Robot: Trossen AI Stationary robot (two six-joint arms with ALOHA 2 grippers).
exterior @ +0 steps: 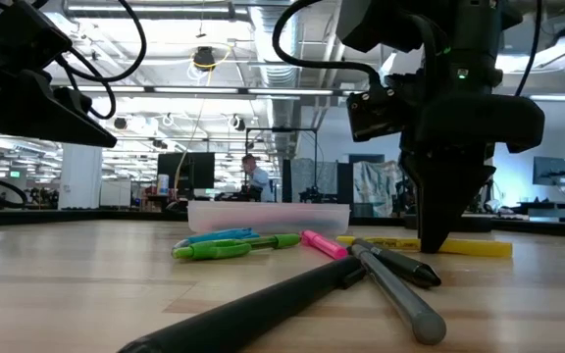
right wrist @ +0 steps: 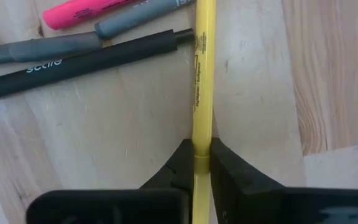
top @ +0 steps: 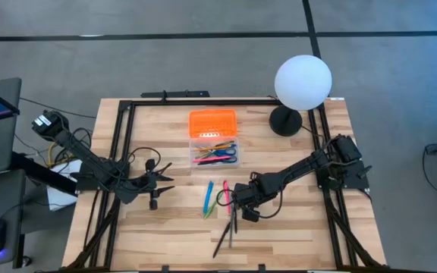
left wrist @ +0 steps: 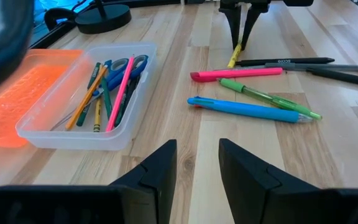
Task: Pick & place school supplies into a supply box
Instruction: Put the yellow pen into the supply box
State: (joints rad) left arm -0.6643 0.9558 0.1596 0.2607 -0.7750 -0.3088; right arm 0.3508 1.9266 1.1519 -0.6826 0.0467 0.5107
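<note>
Your right pincer (right wrist: 201, 163) is already pinching the yellow highlighter (right wrist: 202, 74) near one end; it's light, stiff and slick, so grip nearer mid-shaft or it'll swivel.

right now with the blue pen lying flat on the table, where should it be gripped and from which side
Probably the middle of the barrel, from straight above. The blue pen lies flat, and the green pen runs close beside it, nearly meeting it at one tip, so fingers should straddle the barrel where the gap is wider. The left end effector is open and faces it; the right end effector is shut on the yellow highlighter.
</note>
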